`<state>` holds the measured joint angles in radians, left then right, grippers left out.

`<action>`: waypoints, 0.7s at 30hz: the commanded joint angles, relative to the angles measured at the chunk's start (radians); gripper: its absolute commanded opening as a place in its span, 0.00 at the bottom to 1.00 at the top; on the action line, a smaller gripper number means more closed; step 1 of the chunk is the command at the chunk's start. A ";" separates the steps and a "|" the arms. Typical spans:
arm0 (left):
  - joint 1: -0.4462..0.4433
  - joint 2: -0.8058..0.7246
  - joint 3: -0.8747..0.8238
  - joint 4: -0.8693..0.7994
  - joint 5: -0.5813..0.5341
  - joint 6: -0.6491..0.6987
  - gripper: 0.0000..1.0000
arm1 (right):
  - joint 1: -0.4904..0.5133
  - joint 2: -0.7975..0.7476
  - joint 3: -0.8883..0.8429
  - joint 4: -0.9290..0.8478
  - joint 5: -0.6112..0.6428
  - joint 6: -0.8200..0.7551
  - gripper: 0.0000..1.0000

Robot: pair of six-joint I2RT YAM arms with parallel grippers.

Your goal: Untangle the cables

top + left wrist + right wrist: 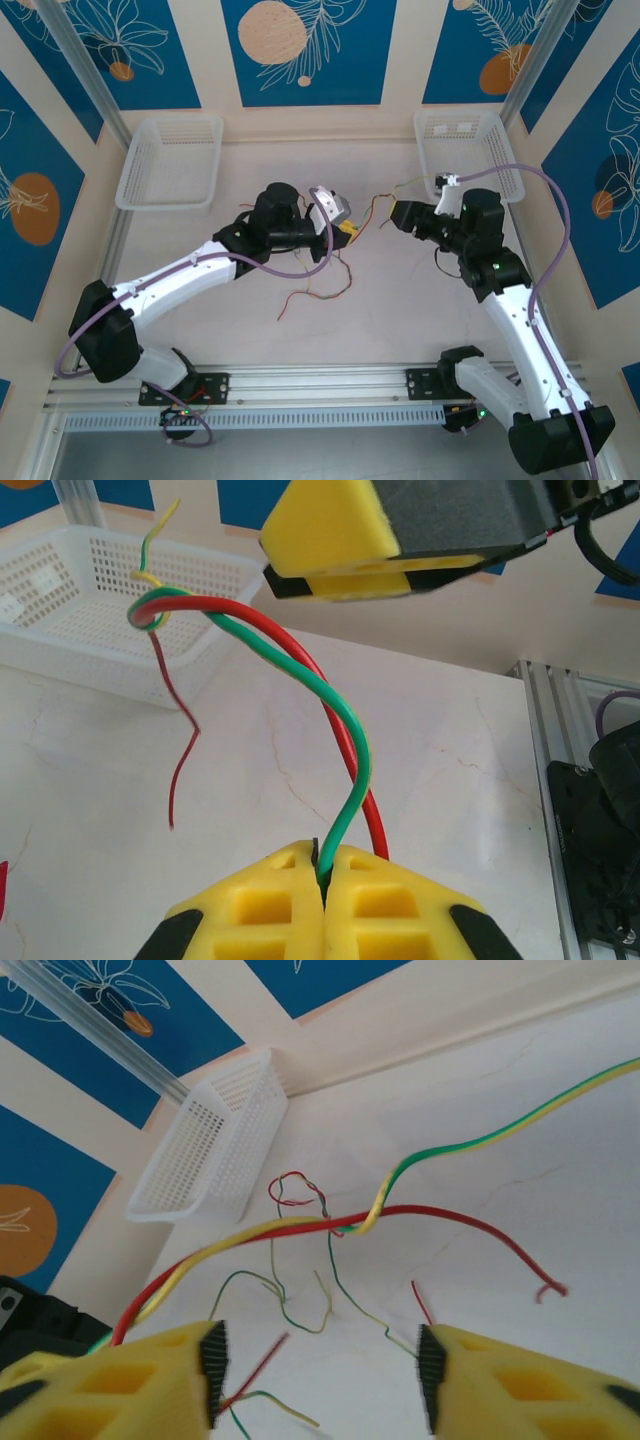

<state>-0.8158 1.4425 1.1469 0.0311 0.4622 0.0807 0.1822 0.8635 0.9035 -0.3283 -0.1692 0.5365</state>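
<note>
The cables are thin red, green and yellow wires. A twisted bunch stretches between the two grippers above the table. My left gripper is shut on a green cable, and a red cable runs down just behind its fingers. The two twist together in a knot. My right gripper stands open with nothing between its pads. A red cable and a yellow-green cable cross just beyond its fingertips. Loose strands lie on the table below.
A white mesh basket stands at the back left and another at the back right. The right gripper's yellow finger hangs to the right of the left one. An aluminium rail runs along the near edge.
</note>
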 commanded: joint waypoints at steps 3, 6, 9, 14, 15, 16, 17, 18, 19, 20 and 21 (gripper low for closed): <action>-0.008 -0.032 -0.002 0.036 0.016 0.009 0.00 | -0.078 -0.080 -0.065 0.074 -0.074 -0.040 0.65; -0.008 -0.065 0.001 0.002 0.029 0.030 0.00 | -0.123 -0.099 -0.149 0.131 -0.124 -0.151 0.67; -0.006 -0.122 -0.017 -0.013 0.027 0.058 0.00 | -0.128 -0.140 -0.244 0.205 -0.100 -0.224 0.67; -0.003 -0.162 -0.014 -0.053 0.101 0.062 0.00 | -0.114 -0.249 -0.429 0.498 -0.067 -0.237 0.74; -0.003 -0.163 -0.013 -0.053 0.123 0.060 0.00 | -0.103 -0.251 -0.439 0.525 -0.061 -0.253 0.75; -0.003 -0.164 -0.011 -0.056 0.139 0.054 0.00 | -0.087 -0.247 -0.434 0.525 -0.042 -0.276 0.78; -0.003 -0.167 -0.010 -0.058 0.153 0.049 0.00 | -0.069 -0.239 -0.421 0.509 -0.018 -0.312 0.78; -0.003 -0.169 -0.011 -0.060 0.163 0.048 0.00 | -0.051 -0.233 -0.410 0.500 0.001 -0.342 0.78; -0.002 -0.175 -0.011 -0.063 0.170 0.048 0.00 | -0.028 -0.227 -0.406 0.500 0.027 -0.374 0.78; -0.003 -0.179 -0.011 -0.067 0.174 0.050 0.00 | -0.008 -0.221 -0.402 0.504 0.050 -0.397 0.78; -0.002 -0.180 -0.012 -0.073 0.177 0.055 0.00 | 0.004 -0.217 -0.397 0.507 0.065 -0.409 0.79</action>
<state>-0.8158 1.2839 1.1301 -0.0223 0.5762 0.1158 0.1528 0.6365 0.4717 0.1066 -0.1802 0.2317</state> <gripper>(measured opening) 0.043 0.785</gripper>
